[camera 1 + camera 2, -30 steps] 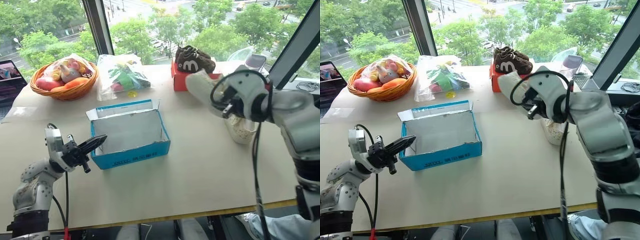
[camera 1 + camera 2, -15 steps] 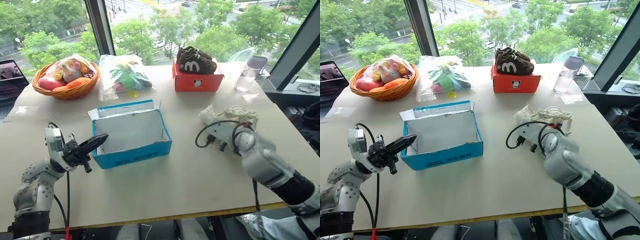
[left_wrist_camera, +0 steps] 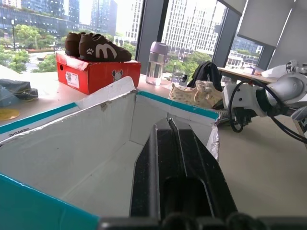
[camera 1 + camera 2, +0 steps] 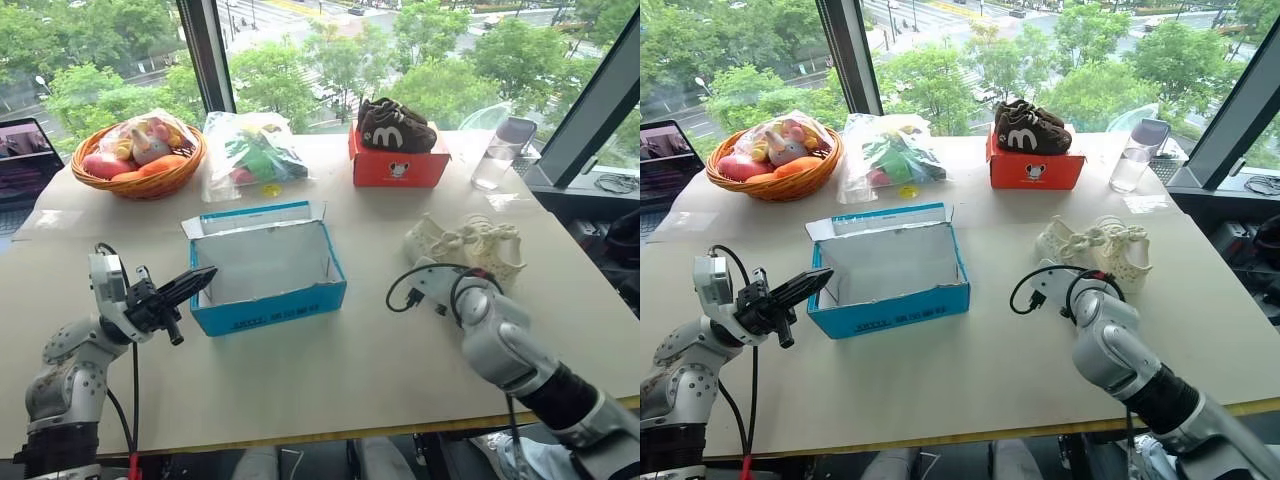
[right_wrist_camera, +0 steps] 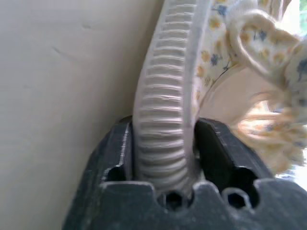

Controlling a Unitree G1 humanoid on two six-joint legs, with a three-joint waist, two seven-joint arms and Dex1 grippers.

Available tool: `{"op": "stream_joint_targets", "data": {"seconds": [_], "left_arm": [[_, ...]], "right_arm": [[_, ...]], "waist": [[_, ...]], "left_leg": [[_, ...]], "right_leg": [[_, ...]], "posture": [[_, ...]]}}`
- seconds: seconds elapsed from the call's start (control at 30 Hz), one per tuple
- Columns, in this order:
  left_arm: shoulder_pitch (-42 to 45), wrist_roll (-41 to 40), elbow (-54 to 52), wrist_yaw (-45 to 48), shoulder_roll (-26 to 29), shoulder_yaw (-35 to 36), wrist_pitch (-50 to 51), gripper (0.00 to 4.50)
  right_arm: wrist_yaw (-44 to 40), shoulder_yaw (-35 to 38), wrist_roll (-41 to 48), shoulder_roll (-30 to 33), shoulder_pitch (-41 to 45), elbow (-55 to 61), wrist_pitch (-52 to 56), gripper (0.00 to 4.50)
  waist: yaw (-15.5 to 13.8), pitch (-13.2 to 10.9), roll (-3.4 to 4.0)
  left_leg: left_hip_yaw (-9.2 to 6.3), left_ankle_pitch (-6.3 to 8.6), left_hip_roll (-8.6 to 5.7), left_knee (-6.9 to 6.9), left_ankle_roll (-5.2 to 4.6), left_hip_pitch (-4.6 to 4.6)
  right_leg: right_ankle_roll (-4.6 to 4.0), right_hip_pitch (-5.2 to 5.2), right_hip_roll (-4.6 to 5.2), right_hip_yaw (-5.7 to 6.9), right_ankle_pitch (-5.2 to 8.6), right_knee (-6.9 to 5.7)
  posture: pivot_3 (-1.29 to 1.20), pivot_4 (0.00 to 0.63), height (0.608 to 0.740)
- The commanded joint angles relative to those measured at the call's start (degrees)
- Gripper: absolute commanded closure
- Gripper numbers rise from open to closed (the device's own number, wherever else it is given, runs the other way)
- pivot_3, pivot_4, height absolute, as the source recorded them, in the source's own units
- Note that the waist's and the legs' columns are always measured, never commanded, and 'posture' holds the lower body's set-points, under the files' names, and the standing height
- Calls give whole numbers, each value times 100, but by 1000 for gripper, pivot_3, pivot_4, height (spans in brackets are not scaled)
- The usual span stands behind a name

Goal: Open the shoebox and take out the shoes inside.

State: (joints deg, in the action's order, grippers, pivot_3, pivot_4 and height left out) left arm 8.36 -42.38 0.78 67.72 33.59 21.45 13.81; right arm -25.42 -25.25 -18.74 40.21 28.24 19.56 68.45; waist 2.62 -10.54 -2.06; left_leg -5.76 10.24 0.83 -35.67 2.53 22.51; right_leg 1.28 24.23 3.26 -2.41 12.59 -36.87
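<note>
Your right tool (image 5: 163, 158) is straddling the ribbed sole of the cream fabric shoes (image 4: 1095, 250), resting them on the tabletop (image 4: 970, 350); your left tool (image 4: 800, 290), closed, is hanging still beside the emptied blue cardboard shoebox (image 4: 890, 305).

My left hand (image 4: 196, 279) hangs above the table on a bent arm, its two black fingers pressed together and pointing forward and to the right, slightly upward. My right arm reaches forward and low over the table, wrist angled down, a black cable looping off it. On the right hand (image 5: 163, 143), the fingers (image 5: 117, 148) stand on either side of a shoe's ribbed sole, close against it.
</note>
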Motion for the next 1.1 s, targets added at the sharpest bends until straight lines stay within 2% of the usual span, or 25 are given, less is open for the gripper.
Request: {"op": "stream_joint_targets", "data": {"seconds": [0.03, 0.2, 0.33, 0.47, 0.53, 0.67, 0.8, 0.9, 0.93, 1.1], "left_arm": [[34, -71, -113, 30, 102, 99, -18, 4500], [22, -48, -113, 54, 172, 112, -21, 4500], [22, -35, -128, -5, 225, 162, -29, 4500], [-2, 46, -129, -308, 252, 341, -120, 4500], [-31, 191, -154, -842, 186, 583, -250, 4500], [-155, 546, -197, -2167, 81, 1078, -249, 4500], [-89, 1225, 7, -4001, -39, 1307, 172, 4500], [52, 1529, 144, -4955, -178, 1374, 362, 4500], [66, 1876, 176, -5349, -259, 1338, 112, 4500], [248, 1957, 23, -6520, -1013, 1502, 6, 4500]], "right_arm": [[-572, 376, 632, -106, -137, 455, 184, 31], [-1380, 1397, 1555, 13, -16, 823, 250, 31], [-1635, 2435, 2215, -102, 246, 784, 205, 31], [-1556, 3490, 2799, -533, 527, 706, 80, 31], [-1208, 3799, 2809, -800, 459, 708, -161, 31], [-378, 3899, 2601, -1349, 226, 837, -678, 31], [959, 3732, 2000, -2097, -113, 443, -1642, 31], [1384, 3079, 1355, -1975, -527, 95, -2650, 31], [1492, 3099, 1373, -2091, -621, -29, -2971, 31], [1728, 2842, 1001, -1898, -900, -527, -3972, 31]], "waist": [[6, 1, -1], [15, 1, -1], [-9, 0, 0], [-6, 0, 0], [-6, 0, 0], [-9, 0, 0], [-5, 0, 0], [-37, 0, 1], [-40, 0, 0], [-35, 0, 0]], "left_leg": [[0, 0, 1, 1, 0, -4], [0, 2, 3, 2, -2, -6], [1, 2, 1, 1, -2, -1], [1, 2, 2, 2, -2, 0], [1, 3, 3, 2, -3, 1], [1, 4, 2, 5, -3, 2], [2, 4, 2, 6, -2, -3], [2, 4, -1, 4, -2, -2], [2, 4, -4, 4, -1, -1], [2, 5, -5, 5, 1, 1]], "right_leg": [[-1, -2, -1, 0, 1, 0], [-1, -3, -3, -2, 1, 0], [1, -1, -1, -1, 0, 2], [1, 0, -1, -1, 0, 2], [1, 2, -2, -1, -1, 3], [2, 2, -1, -2, -1, 6], [3, 2, -2, -5, -1, 1], [6, 0, 2, -5, -3, 1], [8, 0, 4, -4, -4, 6], [10, -1, 5, -6, -8, 10]], "posture": [[0, 150, 740], [0, 150, 740], [0, 150, 740], [0, 150, 740], [0, 150, 740], [0, 150, 740], [0, 150, 740], [0, 150, 740], [0, 150, 740], [0, 150, 740]]}}
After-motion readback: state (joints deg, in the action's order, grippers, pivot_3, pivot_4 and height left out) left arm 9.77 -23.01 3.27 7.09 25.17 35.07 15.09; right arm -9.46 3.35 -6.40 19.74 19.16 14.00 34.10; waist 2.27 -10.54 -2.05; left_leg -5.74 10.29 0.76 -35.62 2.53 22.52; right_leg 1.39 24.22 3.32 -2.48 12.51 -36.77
